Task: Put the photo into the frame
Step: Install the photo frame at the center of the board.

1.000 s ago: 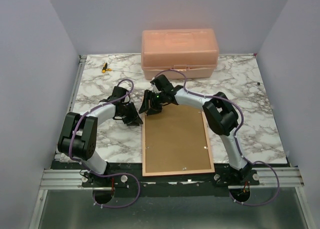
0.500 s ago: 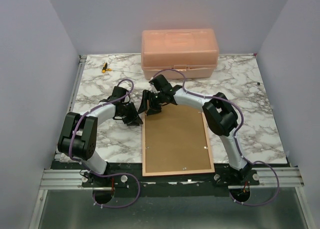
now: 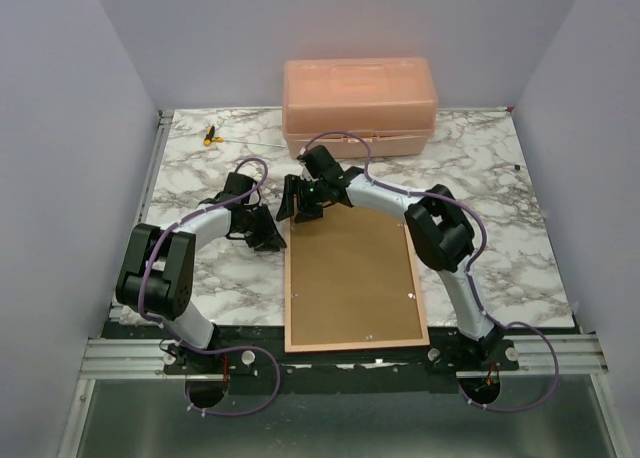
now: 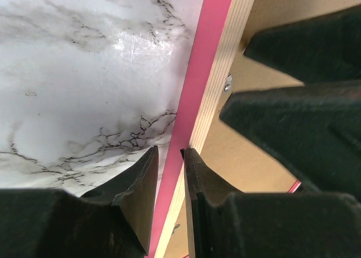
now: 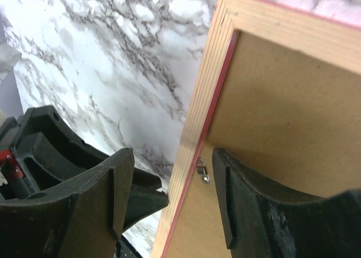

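The frame (image 3: 355, 342) lies face down on the marble table with the brown backing board (image 3: 350, 278) set in it. The photo is not visible. My left gripper (image 3: 270, 236) is at the frame's left rail near the far corner. In the left wrist view it (image 4: 169, 152) is closed narrowly over the pink-edged rail (image 4: 208, 61). My right gripper (image 3: 297, 206) is open over the far left corner. In the right wrist view it (image 5: 171, 154) straddles the wooden rail (image 5: 282, 32), above a small metal tab (image 5: 202, 172) on the board (image 5: 293, 111).
A salmon-pink lidded box (image 3: 358, 103) stands at the back, just beyond the frame. A small yellow and black object (image 3: 209, 134) lies at the far left. The two grippers are very close together at the frame's corner.
My right gripper has moved a little toward the far edge of the frame's corner. The left arm and the frame have not moved.
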Motion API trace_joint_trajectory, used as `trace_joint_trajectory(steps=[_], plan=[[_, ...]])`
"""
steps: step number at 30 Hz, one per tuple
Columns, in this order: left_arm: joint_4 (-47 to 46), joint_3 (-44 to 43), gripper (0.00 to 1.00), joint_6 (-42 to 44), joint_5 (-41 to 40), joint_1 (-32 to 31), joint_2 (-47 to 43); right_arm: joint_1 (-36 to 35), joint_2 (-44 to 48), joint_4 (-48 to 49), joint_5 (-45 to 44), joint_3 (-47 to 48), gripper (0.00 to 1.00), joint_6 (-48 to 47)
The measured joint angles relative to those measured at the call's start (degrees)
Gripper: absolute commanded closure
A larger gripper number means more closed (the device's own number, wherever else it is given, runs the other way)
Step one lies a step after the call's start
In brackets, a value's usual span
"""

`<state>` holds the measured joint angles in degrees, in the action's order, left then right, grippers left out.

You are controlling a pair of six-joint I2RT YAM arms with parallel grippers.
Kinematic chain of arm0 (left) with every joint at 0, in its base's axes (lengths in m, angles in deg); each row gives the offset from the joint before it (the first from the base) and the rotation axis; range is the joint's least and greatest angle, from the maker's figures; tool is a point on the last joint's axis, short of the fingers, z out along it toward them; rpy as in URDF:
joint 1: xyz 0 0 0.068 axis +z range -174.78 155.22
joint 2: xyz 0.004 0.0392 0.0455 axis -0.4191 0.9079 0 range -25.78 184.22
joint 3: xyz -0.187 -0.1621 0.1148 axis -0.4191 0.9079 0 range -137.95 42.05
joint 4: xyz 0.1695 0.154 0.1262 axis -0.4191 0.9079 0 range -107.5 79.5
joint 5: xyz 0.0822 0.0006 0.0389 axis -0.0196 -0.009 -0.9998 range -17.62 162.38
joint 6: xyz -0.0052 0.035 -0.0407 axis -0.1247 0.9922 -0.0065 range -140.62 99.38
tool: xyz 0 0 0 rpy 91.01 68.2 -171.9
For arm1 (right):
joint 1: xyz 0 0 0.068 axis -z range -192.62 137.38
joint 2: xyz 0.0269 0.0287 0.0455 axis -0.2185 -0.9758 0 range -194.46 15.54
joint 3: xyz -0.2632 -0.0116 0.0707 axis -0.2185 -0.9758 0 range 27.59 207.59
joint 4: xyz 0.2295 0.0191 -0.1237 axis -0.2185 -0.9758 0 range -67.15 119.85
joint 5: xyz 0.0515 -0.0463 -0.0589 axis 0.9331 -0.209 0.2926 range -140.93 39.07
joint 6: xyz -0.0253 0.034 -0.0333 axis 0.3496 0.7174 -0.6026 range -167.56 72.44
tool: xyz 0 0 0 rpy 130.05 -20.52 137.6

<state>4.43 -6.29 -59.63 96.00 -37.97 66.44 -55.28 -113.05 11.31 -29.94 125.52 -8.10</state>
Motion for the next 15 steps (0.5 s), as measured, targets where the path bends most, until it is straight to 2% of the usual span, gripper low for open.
trace_joint_trajectory(steps=[8,15], plan=[[-0.6,-0.1,0.75,0.0,0.6,0.0,0.5,0.3,-1.1,1.6,0.5,0.8,0.38,-0.6],[-0.4,-0.3,0.75,0.0,0.7,0.0,0.6,0.2,0.2,7.5,3.0,-4.5,0.45,0.1]])
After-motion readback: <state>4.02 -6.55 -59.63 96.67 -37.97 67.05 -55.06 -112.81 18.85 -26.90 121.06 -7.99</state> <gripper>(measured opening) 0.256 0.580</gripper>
